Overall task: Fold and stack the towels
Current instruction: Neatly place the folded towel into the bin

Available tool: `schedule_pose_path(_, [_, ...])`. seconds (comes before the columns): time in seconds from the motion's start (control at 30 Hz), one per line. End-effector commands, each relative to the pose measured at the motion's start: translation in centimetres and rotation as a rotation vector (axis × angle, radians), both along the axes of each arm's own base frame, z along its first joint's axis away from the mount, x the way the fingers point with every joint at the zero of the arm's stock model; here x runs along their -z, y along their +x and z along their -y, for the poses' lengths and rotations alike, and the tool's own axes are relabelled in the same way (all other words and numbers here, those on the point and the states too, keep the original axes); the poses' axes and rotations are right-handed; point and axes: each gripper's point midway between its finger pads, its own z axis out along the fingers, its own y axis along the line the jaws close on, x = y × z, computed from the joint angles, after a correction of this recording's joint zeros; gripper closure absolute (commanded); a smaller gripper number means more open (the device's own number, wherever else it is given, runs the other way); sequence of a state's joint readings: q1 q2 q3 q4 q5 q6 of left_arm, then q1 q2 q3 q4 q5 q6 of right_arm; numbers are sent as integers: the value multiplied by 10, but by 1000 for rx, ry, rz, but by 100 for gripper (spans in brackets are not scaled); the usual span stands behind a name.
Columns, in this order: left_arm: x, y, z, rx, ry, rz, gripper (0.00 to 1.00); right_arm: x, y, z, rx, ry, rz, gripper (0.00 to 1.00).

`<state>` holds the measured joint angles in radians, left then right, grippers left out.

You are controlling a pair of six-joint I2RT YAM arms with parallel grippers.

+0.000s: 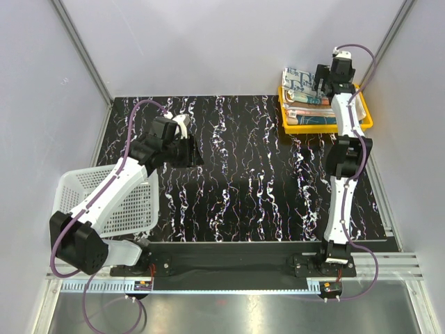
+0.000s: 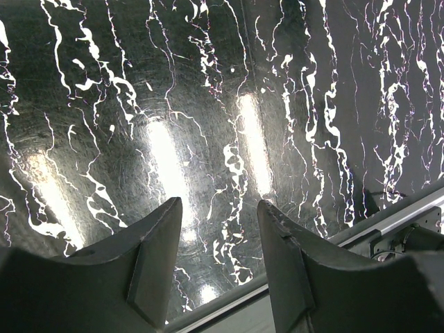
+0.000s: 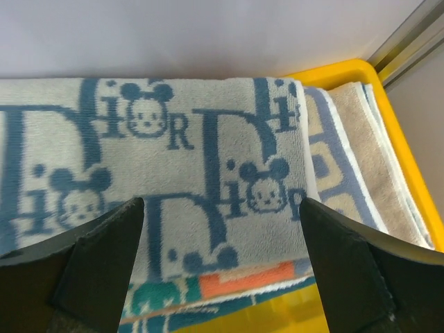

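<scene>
A stack of folded towels point(image 1: 303, 88) lies in the yellow tray point(image 1: 309, 127) at the back right. In the right wrist view the top towel point(image 3: 194, 152) is pale grey-blue with navy lettering and mouse faces. Under it shows a teal and orange striped towel point(image 3: 239, 281), and beside it a beige and blue patterned towel point(image 3: 354, 173). My right gripper point(image 1: 322, 82) point(image 3: 220, 202) is open and empty, just above the top towel. My left gripper point(image 1: 188, 147) point(image 2: 218, 202) is open and empty, high over the black marbled table point(image 2: 208, 104).
A white mesh basket point(image 1: 104, 202) stands upright at the left, under my left arm. The yellow tray's rim point(image 3: 347, 69) sits close to the back wall and a metal frame post. The table's near edge rail point(image 2: 388, 222) shows in the left wrist view.
</scene>
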<state>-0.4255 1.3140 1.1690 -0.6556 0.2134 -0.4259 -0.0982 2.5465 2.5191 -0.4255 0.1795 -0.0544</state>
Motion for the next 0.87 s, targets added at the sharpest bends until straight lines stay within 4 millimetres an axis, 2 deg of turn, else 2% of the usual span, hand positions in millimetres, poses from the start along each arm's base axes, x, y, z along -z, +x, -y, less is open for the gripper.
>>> schedule_pose_path(0.0, [-19,7,2,5,-32,66,47,-109,-21,-19,8,130,180,0])
schedule_pose_path(0.03, [-22,8,1,-3,-28,76,47,-134,-32,-26,4,176,216,0])
schedule_pose_path(0.07, [-28,8,0,-4,-26,86,47,-123,-40,-30,12,209,184,0])
schedule_pose_path(0.1, [-32,9,-1,-11,-26,94,47,-127,-47,-34,10,235,184,0])
schedule_pose_path(0.13, [-36,9,-3,-20,-21,108,46,-151,-62,-41,12,277,215,0])
schedule_pose_path(0.17, [-39,8,-6,-22,-14,112,46,-132,-72,-49,17,295,161,0])
schedule_pose_path(0.2, [-44,8,-7,-28,-14,126,46,-133,-82,-55,24,311,151,0])
schedule_pose_path(0.23, [-47,9,-10,-42,-7,139,46,-160,-101,-63,18,326,194,0])
schedule_pose_path(0.27, [-48,7,-11,-44,-1,140,46,-159,-112,-70,10,326,184,0])
schedule_pose_path(0.3, [-49,7,-13,-47,4,146,46,-129,-126,-85,16,328,113,0])
schedule_pose_path(0.33, [-51,5,-17,-57,13,156,46,-155,-147,-105,-15,339,160,0])
schedule_pose_path(0.37, [-51,4,-21,-67,24,161,46,-124,-165,-119,-24,334,91,0])
schedule_pose_path(0.4, [-50,3,-22,-70,29,169,45,-121,-180,-148,-62,330,83,0])
schedule_pose_path(0.43, [-44,2,-29,-91,52,171,45,-146,-202,-163,-92,330,147,0])
schedule_pose_path(0.47, [-47,1,-33,-102,59,194,45,-111,-222,-180,-116,319,77,0])
schedule_pose_path(0.5, [-44,1,-37,-119,74,195,44,-106,-243,-216,-188,320,61,0])
schedule_pose_path(0.53, [-41,1,-42,-135,93,197,44,-115,-262,-226,-201,343,93,0])
schedule_pose_path(0.57, [-36,-2,-44,-136,99,193,44,-86,-279,-233,-206,349,33,0])
schedule_pose_path(0.6, [-34,-3,-44,-136,99,191,44,-85,-294,-242,-227,378,28,0])
schedule_pose_path(0.63, [-32,-4,-45,-137,99,189,44,-76,-306,-256,-264,419,-5,0])
schedule_pose_path(0.67, [-29,-4,-45,-137,98,186,44,-53,-317,-257,-260,414,-51,0])
schedule_pose_path(0.7, [-29,-5,-45,-140,94,192,44,-45,-324,-257,-262,417,-66,0])
schedule_pose_path(0.73, [-27,-5,-45,-140,95,189,44,-47,-329,-254,-260,424,-49,0])
schedule_pose_path(0.77, [-28,-6,-45,-139,94,192,44,-35,-334,-250,-252,408,-66,0])
schedule_pose_path(0.83, [-27,-6,-45,-135,99,193,44,-40,-337,-241,-233,387,-46,0])
